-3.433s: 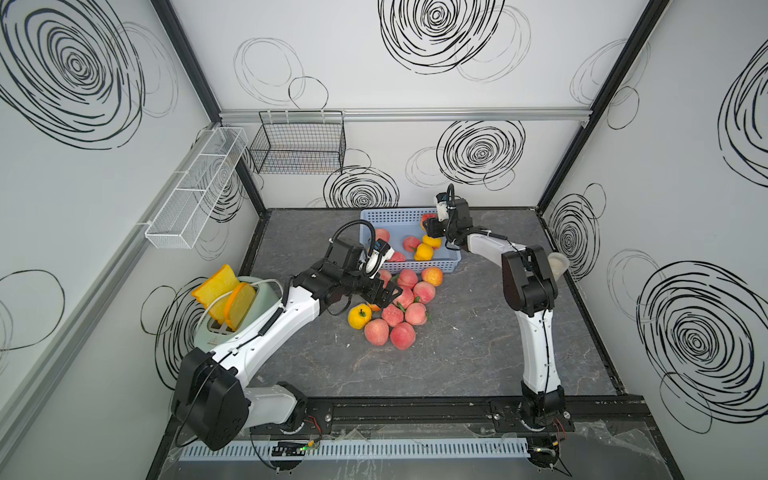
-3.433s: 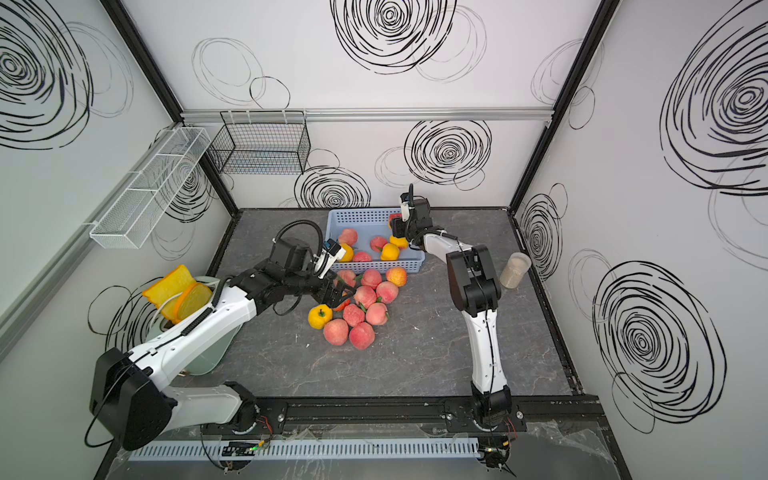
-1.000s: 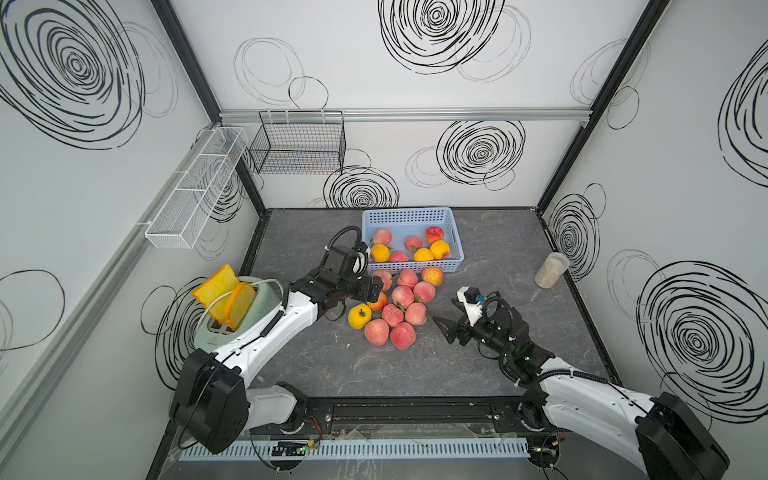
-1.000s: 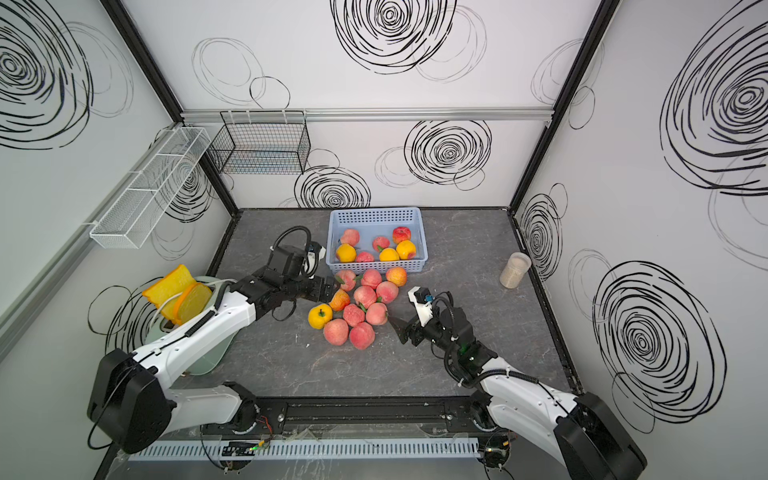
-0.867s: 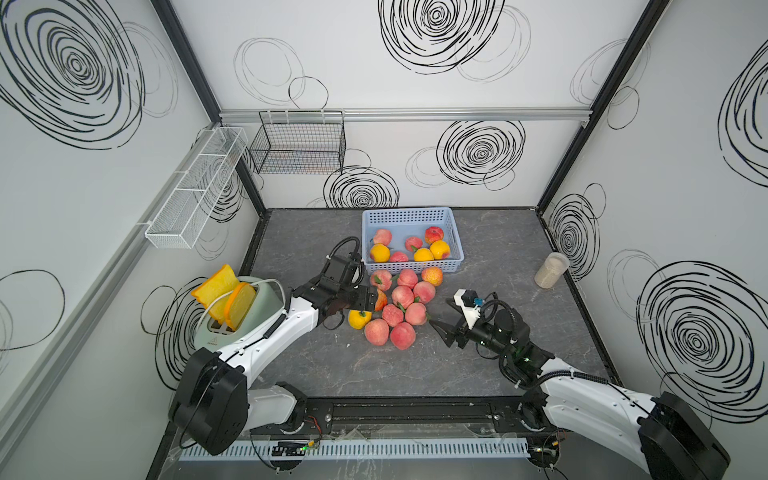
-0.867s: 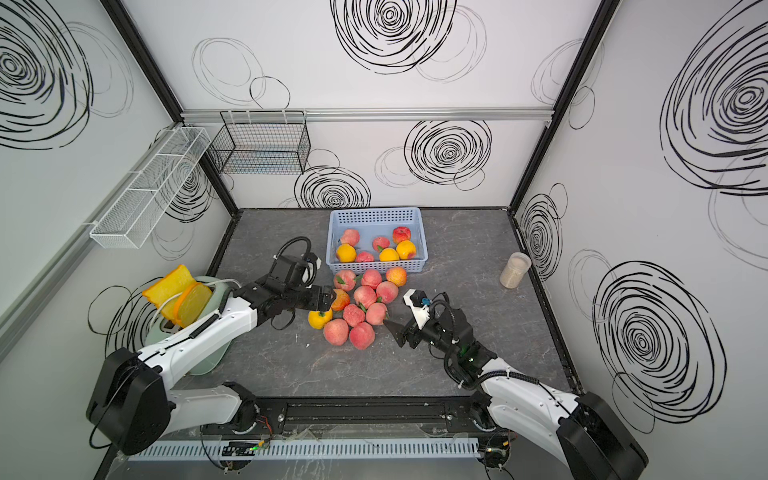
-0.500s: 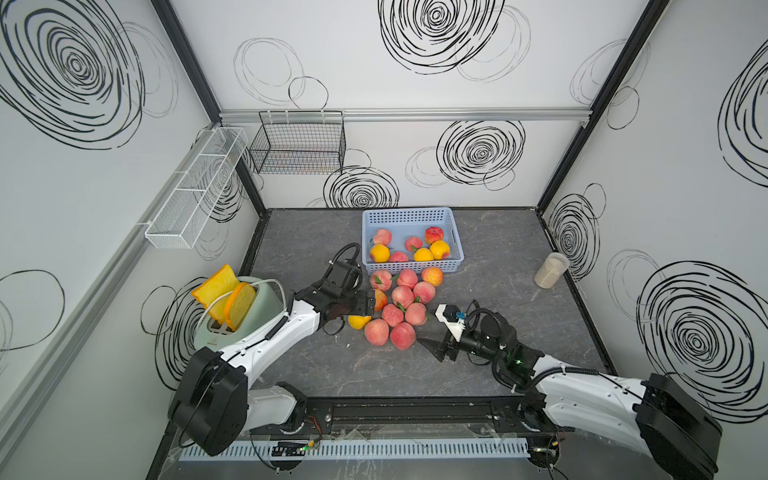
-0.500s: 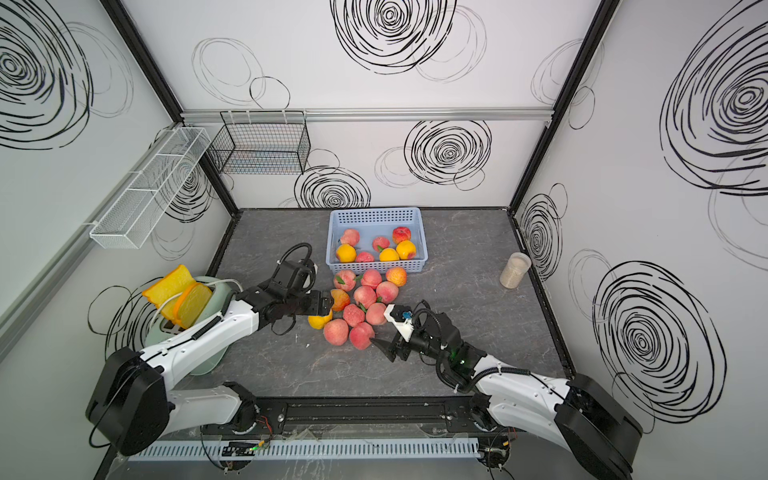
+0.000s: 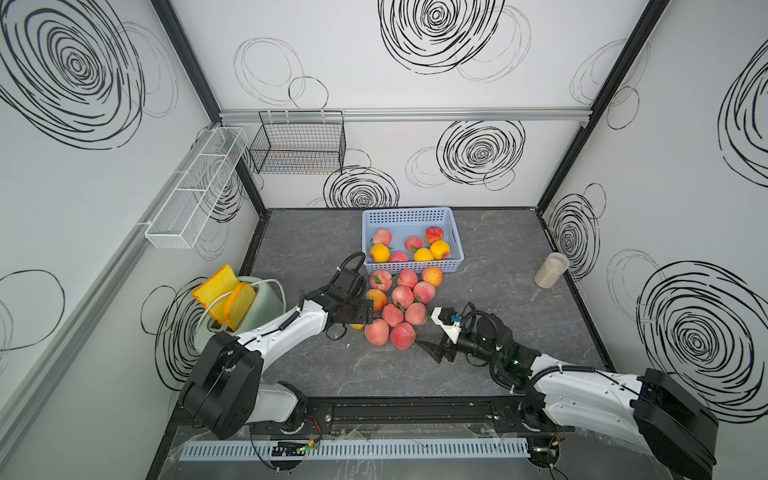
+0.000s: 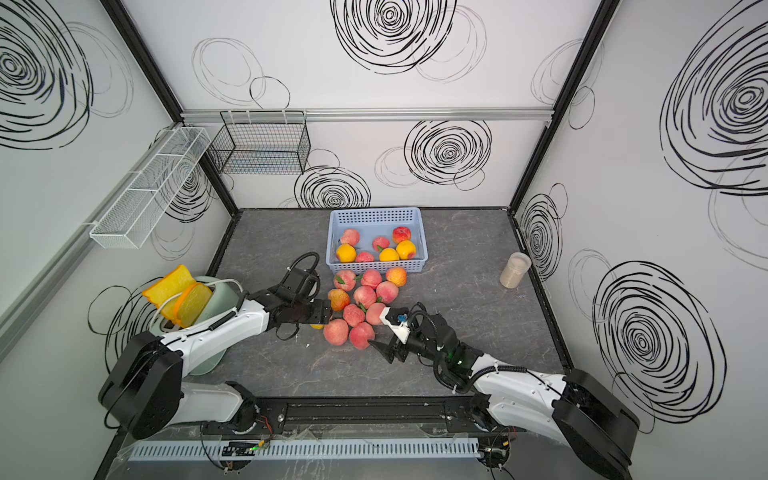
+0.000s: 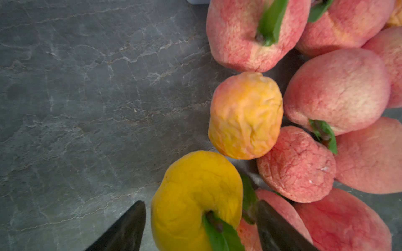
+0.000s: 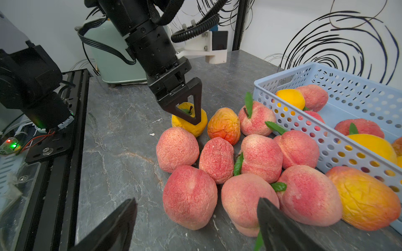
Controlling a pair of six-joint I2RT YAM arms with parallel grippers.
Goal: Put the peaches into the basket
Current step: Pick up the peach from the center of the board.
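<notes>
The left gripper (image 11: 200, 203) stands over a yellow peach (image 12: 187, 126) at the pile's (image 9: 402, 296) left edge, its fingers (image 11: 128, 228) straddling the fruit with a sliver of gap on each side, not yet pinching it. The right gripper (image 12: 196, 201) lies low on the table (image 9: 498, 332) at the pile's near side, jaws wide apart and holding nothing. Seven peaches (image 9: 423, 254) lie in the basket (image 9: 409, 216) at the back, while the rest sit loose on the table, just before its front wall.
</notes>
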